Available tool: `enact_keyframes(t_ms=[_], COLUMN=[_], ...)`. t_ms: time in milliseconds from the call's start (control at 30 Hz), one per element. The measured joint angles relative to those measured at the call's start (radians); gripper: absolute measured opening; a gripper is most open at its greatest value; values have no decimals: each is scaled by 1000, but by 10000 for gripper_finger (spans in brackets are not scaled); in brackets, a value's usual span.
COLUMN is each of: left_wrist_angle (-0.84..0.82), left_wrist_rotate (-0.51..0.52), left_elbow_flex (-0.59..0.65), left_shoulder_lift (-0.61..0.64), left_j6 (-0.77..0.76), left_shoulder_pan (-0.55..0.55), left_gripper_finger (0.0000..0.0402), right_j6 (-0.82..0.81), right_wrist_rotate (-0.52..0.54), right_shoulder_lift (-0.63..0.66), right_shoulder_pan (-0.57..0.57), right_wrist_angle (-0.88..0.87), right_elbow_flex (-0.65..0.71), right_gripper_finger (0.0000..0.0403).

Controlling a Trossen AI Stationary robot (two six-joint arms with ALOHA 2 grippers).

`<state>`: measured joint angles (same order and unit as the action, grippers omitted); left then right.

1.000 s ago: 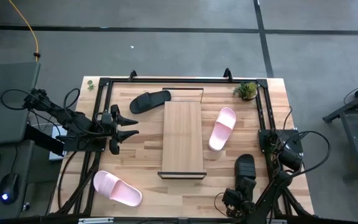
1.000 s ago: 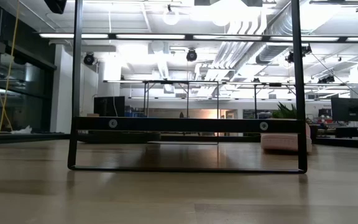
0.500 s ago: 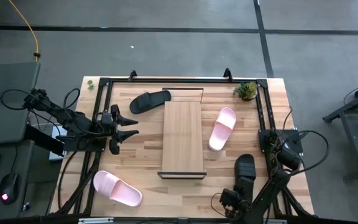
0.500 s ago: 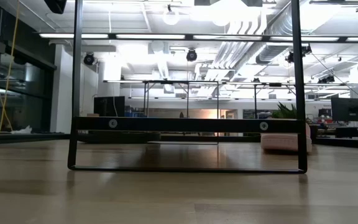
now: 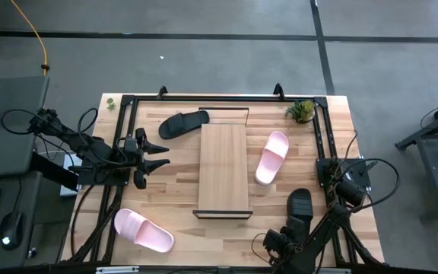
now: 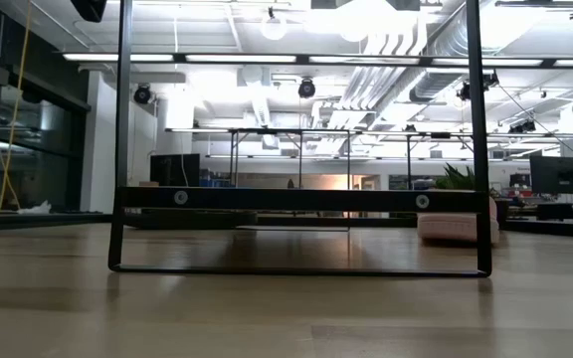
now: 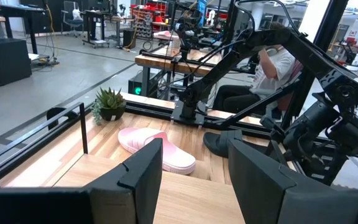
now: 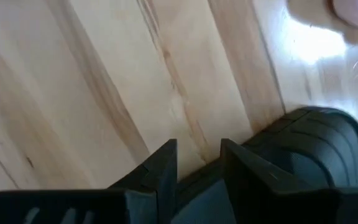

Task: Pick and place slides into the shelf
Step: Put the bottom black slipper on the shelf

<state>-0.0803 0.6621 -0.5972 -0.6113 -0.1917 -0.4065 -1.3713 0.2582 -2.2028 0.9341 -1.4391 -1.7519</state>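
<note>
While the left claw [image 5: 160, 154] hangs over the tabletop's [image 5: 181, 175] left side with its fingers part open and nothing between them, the right claw [image 8: 197, 163] is down at the near right corner, right on a black slide [image 5: 299, 205]. From the right wrist, its fingers [image 8: 165, 163] show only a narrow gap and the black slide [image 8: 316, 146] sits just past one fingertip, touching or nearly so; whether anything is pinched I cannot tell. Centre stage, the shelf [image 5: 223, 167] lies flat, running from far edge to near edge, bare on top, with its black wire frame [image 6: 296, 199] standing upright in the low view. The other black slide [image 5: 182, 122] lies off the shelf's far left corner, close beside it. One pink slide [image 5: 272, 156] lies just right of the shelf, angled, and shows in the low view [image 6: 456, 225] beyond the frame. The second pink slide [image 5: 143, 230] sits near the near left corner, well apart from the shelf. A small plant [image 5: 303, 110] marks the far right corner. From the left wrist, past its own open fingers [image 7: 148, 168], the pink slide [image 7: 157, 148], plant [image 7: 109, 102] and right arm [image 7: 303, 81] show, with a seated person [image 7: 275, 65] beyond the tabletop.
</note>
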Motion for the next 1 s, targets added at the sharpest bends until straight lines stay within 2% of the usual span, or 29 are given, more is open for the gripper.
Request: enact_keyframes(t_ms=[300, 467, 600, 1000], left_wrist_angle=[0, 0, 0, -4], left_wrist_rotate=[0, 0, 0, 0], left_elbow_flex=[0, 0, 0, 0], left_shoulder_lift=[0, 0, 0, 0], left_j6=[0, 0, 0, 0], left_shoulder_pan=[0, 0, 0, 0], left_gripper_finger=[168, 168, 168, 168], right_j6=[13, 67, 36, 65], right_wrist_rotate=[-49, -32, -46, -36], right_shoulder_lift=[0, 0, 0, 5], right_shoulder_pan=[0, 4, 9, 20], right_wrist_angle=[7, -33, -140, -132], right_elbow_flex=[0, 0, 0, 20], right_gripper_finger=[113, 113, 113, 113])
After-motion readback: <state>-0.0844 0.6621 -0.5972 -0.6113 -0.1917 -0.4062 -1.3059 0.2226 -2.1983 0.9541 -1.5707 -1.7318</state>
